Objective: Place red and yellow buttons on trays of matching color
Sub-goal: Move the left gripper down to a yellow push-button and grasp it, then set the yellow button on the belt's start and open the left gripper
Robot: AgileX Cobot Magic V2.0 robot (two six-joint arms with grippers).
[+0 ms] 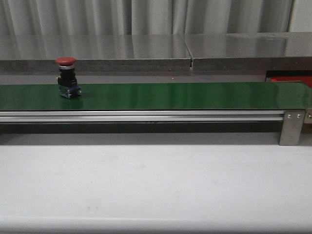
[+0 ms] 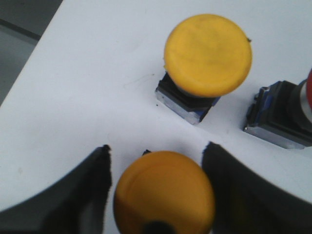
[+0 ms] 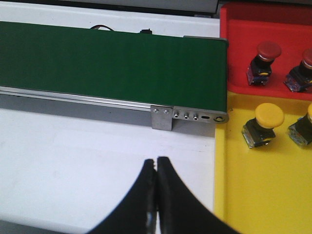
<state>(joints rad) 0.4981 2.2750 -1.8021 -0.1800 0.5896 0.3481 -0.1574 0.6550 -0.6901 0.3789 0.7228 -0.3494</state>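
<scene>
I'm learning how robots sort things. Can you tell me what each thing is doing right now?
Red button on the belt: standing upright, nothing holding it.
Green belt: carrying just that one button.
Left gripper: open around a yellow button.
Right gripper: shut, empty.
Red tray: holds two red buttons.
Yellow tray: holds two yellow buttons.

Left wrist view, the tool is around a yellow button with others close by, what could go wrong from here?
The left tool straddles a yellow button without clearly touching it, so it could close off-centre and tip it. A second yellow button and a red-capped one stand close, so a finger might knock them. Meanwhile a red button sits on the green belt unattended; the right tool is shut.
</scene>
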